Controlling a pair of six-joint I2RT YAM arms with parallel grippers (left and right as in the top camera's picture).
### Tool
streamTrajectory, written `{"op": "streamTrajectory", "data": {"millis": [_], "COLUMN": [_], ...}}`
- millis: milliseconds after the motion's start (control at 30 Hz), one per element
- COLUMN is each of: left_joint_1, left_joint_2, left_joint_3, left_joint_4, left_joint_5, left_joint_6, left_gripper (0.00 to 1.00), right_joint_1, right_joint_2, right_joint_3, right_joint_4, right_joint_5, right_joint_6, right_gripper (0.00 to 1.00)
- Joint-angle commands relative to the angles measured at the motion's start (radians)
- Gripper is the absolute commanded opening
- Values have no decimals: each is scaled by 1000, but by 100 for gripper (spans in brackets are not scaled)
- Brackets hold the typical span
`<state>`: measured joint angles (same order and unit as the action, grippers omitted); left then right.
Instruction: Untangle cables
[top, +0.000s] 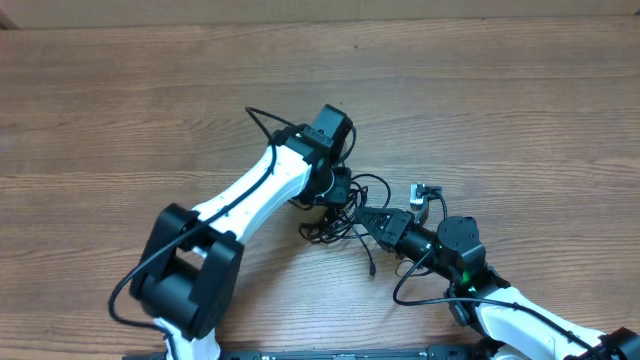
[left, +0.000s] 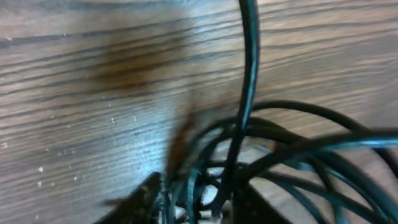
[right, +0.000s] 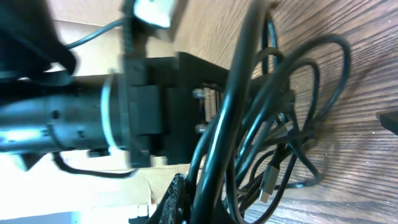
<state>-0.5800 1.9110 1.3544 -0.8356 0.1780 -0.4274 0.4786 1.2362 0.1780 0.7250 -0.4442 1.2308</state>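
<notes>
Tangle of thin black cables (top: 338, 212) lies on the brown wood-grain surface (top: 150, 100), just right of centre in the overhead view, its loops overlapping and one loose end trailing toward the lower right. The white-and-black left arm (top: 255, 190) reaches in from the lower left, and the left jaws sit right over the tangle's upper left part. The left wrist view is partly filled with blurred cable strands close to the lens, so it cannot be told whether the left jaws are open or closed. The black right arm (top: 470, 265) comes in from the lower right. The right jaws are closed, their tip at the tangle's right edge; whether a strand is pinched there is unclear. The right arm's own small wrist camera sits just above that arm, right of the tangle.
</notes>
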Motion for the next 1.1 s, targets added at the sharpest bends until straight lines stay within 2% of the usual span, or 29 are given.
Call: {"op": "streamTrajectory", "data": {"millis": [0,33,67,267,667,800,967,1067], "left_joint_1": [-15,-15,-15,-7,24,44,90,130], "left_joint_2": [61,70,80,82,81,75,60,55], "left_joint_3": [2,2,2,24,195,254,319,357], "left_joint_4": [5,5,6,45,44,8,-116,-207], "left_joint_5": [-29,-29,-29,-9,284,370,373,374], "left_joint_6": [8,8,8,-10,-51,-36,64,100], "left_gripper": [20,9,4,4,4,4,4,4], "right_joint_1": [-3,-3,-3,-3,-3,-3,-5,-5], "right_joint_2": [-2,-2,-2,-1,0,0,0,0], "right_joint_3": [5,5,5,5,5,5,5,5], "right_joint_4": [14,13,7,-76,-216,-277,-280,-260], "right_joint_5": [6,6,6,56,101,150,208,208], "right_joint_6": [3,3,3,-10,-159,-159,-175,-243], "right_gripper": [4,4,4,4,4,4,6,6]}}
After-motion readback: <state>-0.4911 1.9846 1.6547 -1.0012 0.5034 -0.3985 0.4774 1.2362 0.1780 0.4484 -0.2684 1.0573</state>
